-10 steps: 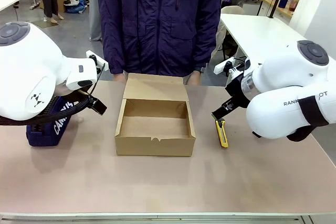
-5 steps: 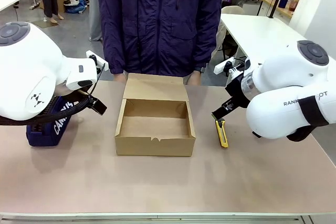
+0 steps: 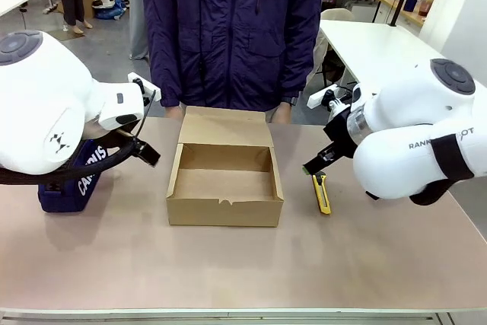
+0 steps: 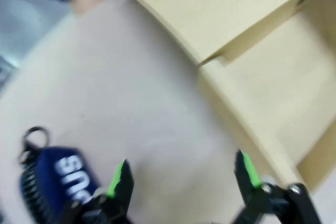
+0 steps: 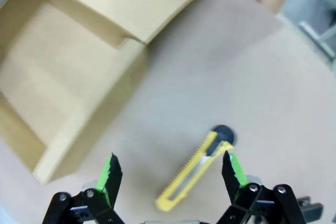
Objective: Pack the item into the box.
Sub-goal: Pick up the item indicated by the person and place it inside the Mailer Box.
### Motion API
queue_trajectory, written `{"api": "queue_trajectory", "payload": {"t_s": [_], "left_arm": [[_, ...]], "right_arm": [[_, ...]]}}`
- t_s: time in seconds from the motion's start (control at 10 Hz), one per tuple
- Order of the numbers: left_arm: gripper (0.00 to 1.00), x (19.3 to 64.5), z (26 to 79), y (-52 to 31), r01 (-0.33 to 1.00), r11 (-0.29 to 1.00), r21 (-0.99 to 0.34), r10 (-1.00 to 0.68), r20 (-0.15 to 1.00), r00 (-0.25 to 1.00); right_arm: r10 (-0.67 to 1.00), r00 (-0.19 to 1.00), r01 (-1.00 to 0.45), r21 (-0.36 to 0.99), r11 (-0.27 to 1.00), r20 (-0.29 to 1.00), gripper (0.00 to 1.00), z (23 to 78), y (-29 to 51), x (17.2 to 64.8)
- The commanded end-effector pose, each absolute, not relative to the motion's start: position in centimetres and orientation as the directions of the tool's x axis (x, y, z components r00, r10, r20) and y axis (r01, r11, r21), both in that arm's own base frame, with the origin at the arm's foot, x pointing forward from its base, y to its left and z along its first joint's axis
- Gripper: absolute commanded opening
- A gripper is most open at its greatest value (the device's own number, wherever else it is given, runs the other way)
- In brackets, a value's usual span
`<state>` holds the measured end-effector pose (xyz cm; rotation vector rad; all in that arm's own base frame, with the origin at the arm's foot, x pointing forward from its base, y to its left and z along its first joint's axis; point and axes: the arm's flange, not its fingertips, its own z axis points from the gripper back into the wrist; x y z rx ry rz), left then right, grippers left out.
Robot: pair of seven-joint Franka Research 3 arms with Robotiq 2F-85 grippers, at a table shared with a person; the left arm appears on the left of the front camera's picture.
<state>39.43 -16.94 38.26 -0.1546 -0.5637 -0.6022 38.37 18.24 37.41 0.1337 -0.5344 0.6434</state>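
Yellow knife (image 5: 195,174) lies untouched beside box (image 3: 224,211); my right gripper (image 5: 170,157) has edged closer above it, jaws apart. Left gripper (image 4: 182,161) also apart, empty. Grasp pending.

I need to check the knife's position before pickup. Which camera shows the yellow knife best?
The right wrist view: the knife lies whole and close on the table. The front view shows it small, right of the box. The left wrist view faces the box and pencil case.

CAMPUS on pencil case (image 3: 58,197), RANK on arm (image 3: 417,159)
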Motion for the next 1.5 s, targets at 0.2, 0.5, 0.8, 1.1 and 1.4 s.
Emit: {"api": "queue_trajectory", "payload": {"t_s": [0.2,0.5,0.8,1.1,1.4], "left_arm": [[1.0,37.7,45.0,-7.2,0.662,0.636,-0.397,-0.34,0.626,0.702],[1.0,36.9,47.1,3.9,0.602,0.477,-0.64,-0.144,0.619,0.772],[1.0,36.6,44.0,16.0,0.453,0.321,-0.832,0.181,0.523,0.833],[1.0,35.0,39.9,21.7,0.367,0.244,-0.898,0.35,0.434,0.83],[1.0,35.2,39.4,20.8,0.357,0.219,-0.908,0.391,0.417,0.821]], "right_arm": [[0.39,0.758,-0.62,0.392,0.679,0.523,1.0,45.2,7.8,35.5],[0.139,0.835,-0.507,0.649,0.567,0.532,1.0,47.3,-3.1,34.8],[-0.127,0.855,-0.386,0.782,0.489,0.502,1.0,45.4,-13.0,34.3],[-0.332,0.843,-0.285,0.874,0.393,0.424,1.0,42.7,-19.8,33.1],[-0.426,0.829,-0.216,0.911,0.352,0.361,1.0,40.1,-22.2,32.3]]}}
